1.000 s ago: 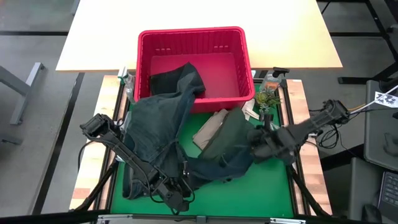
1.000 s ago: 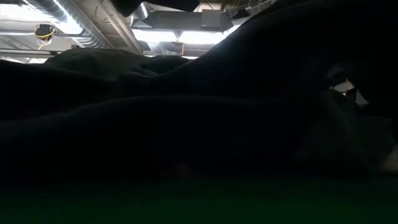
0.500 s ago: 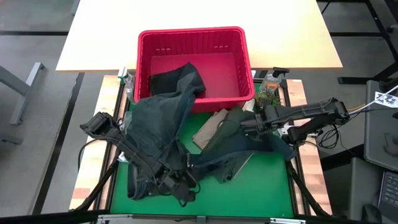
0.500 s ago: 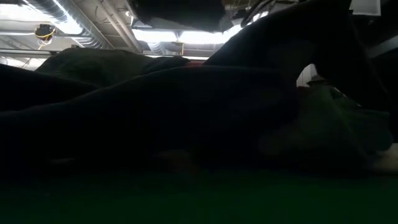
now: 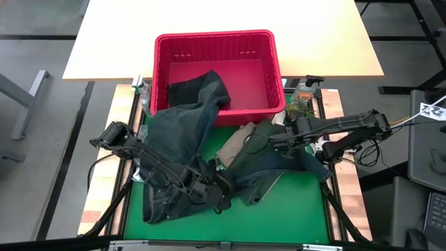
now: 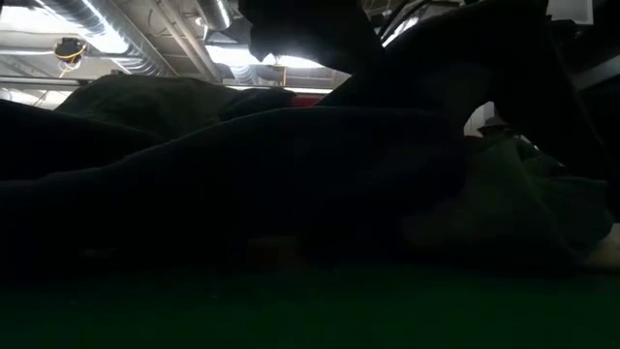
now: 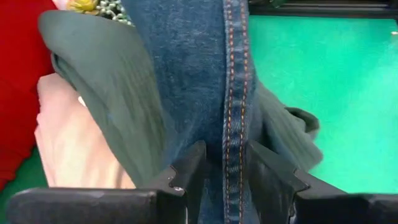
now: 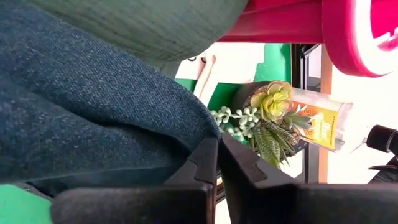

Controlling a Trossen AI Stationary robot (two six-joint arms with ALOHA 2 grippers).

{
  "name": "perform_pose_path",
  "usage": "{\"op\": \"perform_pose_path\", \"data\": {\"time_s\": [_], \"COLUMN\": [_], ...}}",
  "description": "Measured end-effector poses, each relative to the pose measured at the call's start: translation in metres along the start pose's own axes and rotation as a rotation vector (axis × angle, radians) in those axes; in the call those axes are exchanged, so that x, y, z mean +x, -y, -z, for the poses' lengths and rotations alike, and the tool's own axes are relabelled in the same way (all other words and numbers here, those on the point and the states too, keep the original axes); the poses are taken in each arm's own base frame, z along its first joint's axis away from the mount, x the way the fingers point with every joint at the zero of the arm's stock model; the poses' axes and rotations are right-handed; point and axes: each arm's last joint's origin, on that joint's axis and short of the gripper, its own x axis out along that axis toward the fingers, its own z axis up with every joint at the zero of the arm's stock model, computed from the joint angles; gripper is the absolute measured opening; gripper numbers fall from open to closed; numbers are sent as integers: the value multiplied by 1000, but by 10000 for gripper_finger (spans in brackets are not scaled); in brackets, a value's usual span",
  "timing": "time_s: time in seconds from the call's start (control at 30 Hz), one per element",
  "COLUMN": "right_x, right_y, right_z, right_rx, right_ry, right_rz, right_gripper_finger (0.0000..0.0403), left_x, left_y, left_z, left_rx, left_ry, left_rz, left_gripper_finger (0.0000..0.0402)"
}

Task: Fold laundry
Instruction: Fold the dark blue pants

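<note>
Left wrist view: left tool point(image 7: 225, 163) open around jeans point(image 7: 205, 74) seam; no legible writing.

Left tool point(image 5: 221, 189) open, right tool point(image 5: 259, 139) clamped.

jeans point(image 7: 205, 74): dark blue denim, orange stitching
shirt point(image 5: 259, 150): olive green
top point(image 5: 235, 144): tan
basket point(image 5: 216, 43): red
mat point(image 5: 300, 209): bright green
small plant point(image 8: 273, 102): pale green and yellow
</note>
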Motion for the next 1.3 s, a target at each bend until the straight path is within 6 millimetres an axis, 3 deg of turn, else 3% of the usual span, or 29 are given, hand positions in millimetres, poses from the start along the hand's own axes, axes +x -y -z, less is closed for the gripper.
{"op": "perform_pose_path", "data": {"time_s": [0.43,0.73,1.03,1.13,1.3], "right_x": [0,0,0,0,0], "right_y": [0,0,-1,-1,-1], "right_z": [0,0,1,1,1], "right_rx": [1,4,2,2,10], "right_ry": [1,1,-13,-25,-26], "right_rz": [-1,-3,-21,-49,-50], "right_gripper_finger": [17,17,20,44,120], "left_x": [19,29,29,29,29], "left_y": [-27,-41,-41,-41,-41], "left_z": [-8,-13,-12,-12,-12], "left_rx": [-43,-73,-62,-62,-61], "left_ry": [-10,-39,-45,-45,-46], "left_rz": [-85,-61,-61,-61,-61], "left_gripper_finger": [106,7,2,2,2]}}
